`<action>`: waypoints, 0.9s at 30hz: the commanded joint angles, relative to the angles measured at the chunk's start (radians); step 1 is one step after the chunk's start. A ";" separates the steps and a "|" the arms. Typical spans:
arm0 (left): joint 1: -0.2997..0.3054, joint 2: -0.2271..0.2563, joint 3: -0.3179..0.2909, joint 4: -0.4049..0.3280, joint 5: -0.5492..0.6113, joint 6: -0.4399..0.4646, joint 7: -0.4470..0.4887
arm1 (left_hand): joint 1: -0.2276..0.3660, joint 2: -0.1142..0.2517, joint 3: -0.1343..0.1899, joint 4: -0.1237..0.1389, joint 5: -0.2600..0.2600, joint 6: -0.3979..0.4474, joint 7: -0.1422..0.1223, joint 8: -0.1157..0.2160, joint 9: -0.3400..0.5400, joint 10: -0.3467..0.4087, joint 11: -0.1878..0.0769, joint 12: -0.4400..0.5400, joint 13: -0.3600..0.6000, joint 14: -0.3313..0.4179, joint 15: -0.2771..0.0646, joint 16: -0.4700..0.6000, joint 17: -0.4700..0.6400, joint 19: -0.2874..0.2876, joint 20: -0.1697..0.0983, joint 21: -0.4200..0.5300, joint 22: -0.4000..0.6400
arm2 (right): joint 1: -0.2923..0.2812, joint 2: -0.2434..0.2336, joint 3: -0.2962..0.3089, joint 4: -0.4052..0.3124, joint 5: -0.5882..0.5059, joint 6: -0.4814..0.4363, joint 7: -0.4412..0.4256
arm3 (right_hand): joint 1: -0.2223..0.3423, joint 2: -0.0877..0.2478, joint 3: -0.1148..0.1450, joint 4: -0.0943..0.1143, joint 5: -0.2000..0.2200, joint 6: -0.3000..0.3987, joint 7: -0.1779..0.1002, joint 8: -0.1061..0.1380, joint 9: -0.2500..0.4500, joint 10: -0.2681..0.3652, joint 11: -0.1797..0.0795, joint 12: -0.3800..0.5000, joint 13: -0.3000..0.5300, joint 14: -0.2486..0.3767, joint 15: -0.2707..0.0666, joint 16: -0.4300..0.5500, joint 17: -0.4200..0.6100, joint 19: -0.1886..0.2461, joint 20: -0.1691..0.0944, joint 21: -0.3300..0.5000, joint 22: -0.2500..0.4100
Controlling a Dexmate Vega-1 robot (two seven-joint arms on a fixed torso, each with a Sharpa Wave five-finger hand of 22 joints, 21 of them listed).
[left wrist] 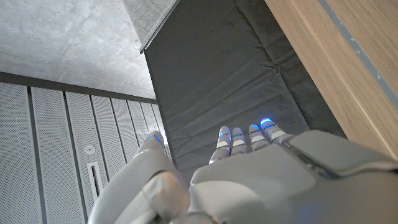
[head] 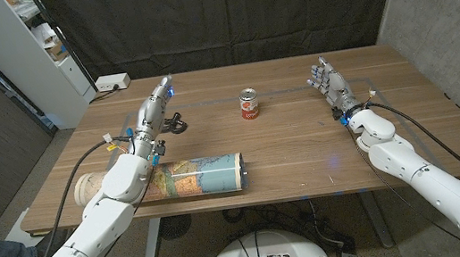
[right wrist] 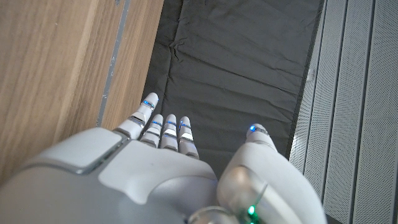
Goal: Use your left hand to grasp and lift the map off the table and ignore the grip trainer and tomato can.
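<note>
Table (head: pixel 305 149): map (head: pixel 192 177) half under left arm (head: pixel 121 184)

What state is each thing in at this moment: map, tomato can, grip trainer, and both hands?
map: rolled up, lying on the table near its front edge, partly under the left arm, not held.
tomato can: upright, standing alone mid-table.
grip trainer: on the table beside the left hand, untouched.
left hand: open, holds nothing.
right hand: open, holds nothing.
</note>
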 commanded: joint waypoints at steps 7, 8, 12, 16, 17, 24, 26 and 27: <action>0.071 0.021 -0.045 -0.045 0.037 -0.040 0.015 | 0.008 0.004 0.003 -0.006 0.000 0.010 0.002 -0.001 0.004 0.010 0.003 0.008 0.003 0.011 -0.001 0.006 0.003 -0.080 0.002 -0.006 0.005 | 0.011 0.008 0.001 0.001 0.007 -0.001 0.005 | 0.000 0.001 -0.004 -0.002 0.008 0.011 -0.002 -0.006 0.002 0.011 -0.002 -0.006 0.003 0.008 0.002 0.004 -0.001 0.007 -0.001 -0.004 0.002; 0.076 0.024 -0.048 -0.048 0.038 -0.041 0.015 | 0.008 0.004 0.003 -0.006 0.000 0.010 0.002 0.000 0.004 0.010 0.003 0.008 0.003 0.011 0.000 0.006 0.003 -0.080 0.002 -0.006 0.005 | 0.013 0.010 0.001 0.001 0.006 0.000 0.004 | -0.001 0.001 -0.004 -0.002 0.008 0.010 -0.002 -0.007 0.002 0.012 -0.003 -0.006 0.003 0.008 0.001 0.004 -0.001 0.008 -0.001 -0.005 0.002; 0.095 0.031 -0.061 -0.061 0.045 -0.045 0.017 | 0.008 0.004 0.002 -0.007 -0.001 0.012 0.001 -0.001 0.004 0.011 0.002 0.008 0.003 0.013 0.000 0.006 0.003 -0.079 0.002 -0.008 0.005 | 0.016 0.011 -0.002 -0.001 0.003 -0.002 0.001 | -0.001 0.001 -0.005 -0.003 0.008 0.012 -0.001 -0.007 0.002 0.012 -0.003 -0.006 0.003 0.009 0.001 0.004 -0.002 0.008 -0.001 -0.006 0.002; 0.115 0.037 -0.076 -0.076 0.053 -0.049 0.022 | 0.008 0.004 0.002 -0.008 -0.001 0.015 0.001 0.000 0.004 0.013 0.003 0.008 0.003 0.013 0.000 0.005 0.003 -0.078 0.002 -0.009 0.005 | 0.018 0.012 -0.005 -0.004 0.000 -0.006 -0.002 | -0.001 0.001 -0.005 -0.003 0.009 0.013 -0.002 -0.007 0.002 0.013 -0.002 -0.006 0.003 0.010 0.001 0.004 -0.003 0.009 -0.001 -0.009 0.003; 0.120 0.039 -0.080 -0.079 0.055 -0.052 0.021 | 0.008 0.004 0.002 -0.008 -0.001 0.015 0.001 -0.001 0.005 0.014 0.002 0.008 0.003 0.014 0.000 0.005 0.003 -0.079 0.003 -0.010 0.005 | 0.018 0.012 -0.005 -0.004 0.000 -0.005 -0.001 | -0.002 0.001 -0.005 -0.003 0.009 0.013 -0.002 -0.007 0.002 0.014 -0.003 -0.006 0.003 0.010 0.001 0.004 -0.003 0.010 -0.001 -0.009 0.003; 0.154 0.048 -0.106 -0.104 0.070 -0.050 0.028 | 0.008 0.004 0.001 -0.010 -0.001 0.017 0.001 -0.001 0.005 0.017 0.001 0.008 0.003 0.018 -0.001 0.006 0.003 -0.076 0.004 -0.012 0.005 | 0.018 0.009 -0.009 -0.015 -0.008 -0.012 -0.009 | -0.001 0.001 -0.006 -0.004 0.009 0.014 -0.002 -0.008 0.002 0.014 -0.005 -0.007 0.003 0.011 0.001 0.004 -0.004 0.011 -0.001 -0.012 0.003; 0.163 0.051 -0.113 -0.111 0.074 -0.047 0.029 | 0.008 0.004 0.001 -0.010 -0.001 0.017 0.000 -0.002 0.005 0.018 0.001 0.008 0.003 0.020 -0.001 0.006 0.003 -0.076 0.004 -0.013 0.005 | 0.019 0.009 -0.009 -0.016 -0.009 -0.013 -0.012 | -0.001 0.001 -0.006 -0.004 0.010 0.015 -0.003 -0.008 0.002 0.014 -0.004 -0.007 0.003 0.011 0.001 0.004 -0.005 0.011 -0.001 -0.013 0.003; 0.168 0.051 -0.116 -0.115 0.078 -0.046 0.032 | 0.008 0.004 0.001 -0.011 -0.001 0.017 0.000 -0.002 0.005 0.018 0.001 0.008 0.003 0.020 -0.001 0.006 0.003 -0.076 0.004 -0.014 0.005 | 0.019 0.010 -0.009 -0.015 -0.009 -0.012 -0.010 | -0.001 0.001 -0.006 -0.004 0.010 0.015 -0.002 -0.008 0.002 0.014 -0.003 -0.007 0.003 0.011 0.001 0.004 -0.005 0.011 -0.001 -0.014 0.003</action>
